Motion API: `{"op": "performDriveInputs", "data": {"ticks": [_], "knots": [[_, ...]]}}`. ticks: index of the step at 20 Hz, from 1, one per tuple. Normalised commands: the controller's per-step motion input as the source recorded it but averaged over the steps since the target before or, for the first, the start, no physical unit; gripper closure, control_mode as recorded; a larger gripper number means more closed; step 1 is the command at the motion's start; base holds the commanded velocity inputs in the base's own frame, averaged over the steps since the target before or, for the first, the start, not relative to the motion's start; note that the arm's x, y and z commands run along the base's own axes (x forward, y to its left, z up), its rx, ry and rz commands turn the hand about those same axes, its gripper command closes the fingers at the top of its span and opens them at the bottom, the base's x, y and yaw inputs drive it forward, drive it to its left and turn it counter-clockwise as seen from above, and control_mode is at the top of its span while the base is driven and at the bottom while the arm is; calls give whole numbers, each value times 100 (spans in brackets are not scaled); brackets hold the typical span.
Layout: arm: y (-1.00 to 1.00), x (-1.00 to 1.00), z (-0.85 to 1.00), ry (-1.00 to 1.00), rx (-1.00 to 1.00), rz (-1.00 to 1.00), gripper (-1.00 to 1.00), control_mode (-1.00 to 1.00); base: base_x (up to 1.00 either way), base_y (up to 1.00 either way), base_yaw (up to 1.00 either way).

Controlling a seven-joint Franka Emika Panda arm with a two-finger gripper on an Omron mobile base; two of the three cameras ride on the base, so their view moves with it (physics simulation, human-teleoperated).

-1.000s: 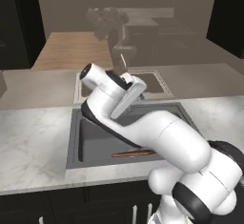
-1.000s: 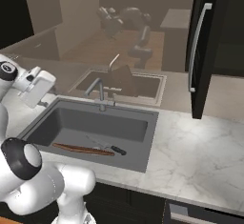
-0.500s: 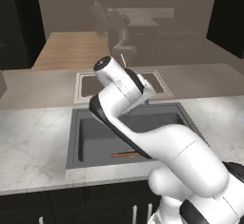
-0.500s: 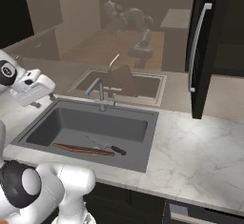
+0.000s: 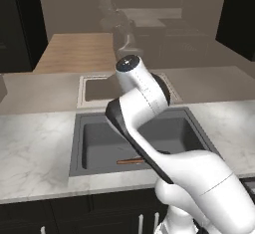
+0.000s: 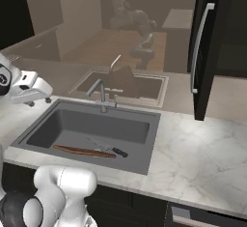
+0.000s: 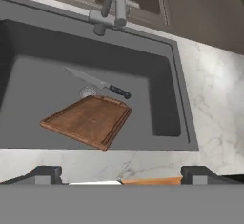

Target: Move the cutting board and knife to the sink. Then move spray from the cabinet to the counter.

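Observation:
The reddish-brown cutting board [image 7: 88, 121] lies tilted in the grey sink [image 7: 183, 123]. The knife [image 7: 102, 85] rests just behind it, black handle to the right. In the right base view the cutting board [image 6: 84, 151] and the knife [image 6: 119, 152] show near the front wall of the sink [image 6: 149, 141]. My gripper [image 7: 123, 174] is open and holds nothing, hovering above the basin's near rim. From the right base view the gripper [image 6: 39, 102] hangs over the sink's left end. The tall black cabinet [image 6: 214, 52] stands open at the right. The spray is hidden.
A chrome faucet [image 6: 101, 95] rises behind the basin. Marble counter [image 6: 193, 158] stretches right of the sink, and more counter [image 5: 30, 148] lies to its left. The cabinet's long silver handle [image 6: 199, 47] faces the sink. My white arm [image 5: 144, 108] arches over the basin.
The arm's upper links have swung up and to the right over the sink. The hand has turned and stays open. Board and knife lie still.

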Motion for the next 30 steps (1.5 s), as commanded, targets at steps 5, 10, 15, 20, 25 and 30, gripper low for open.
{"op": "performDriveInputs", "data": {"ticks": [5, 10, 15, 20, 25, 30], "knots": [[-12, -37, 16, -11, 4, 0, -100, -100, 0, 0, 0], [-22, -17, 21, -5, 6, 0, -100, -100, 0, 0, 0], [-17, -6, 33, -3, 7, 2, -100, -100, 0, 0, 0], [-15, -7, 15, -3, 13, 0, -100, -100, 0, 0, 0], [-17, 0, 2, 0, 15, 3, -100, -100, 0, 0, 0], [-30, 0, 0, 0, 16, 4, -100, -100, 0, 0, 0]]}}
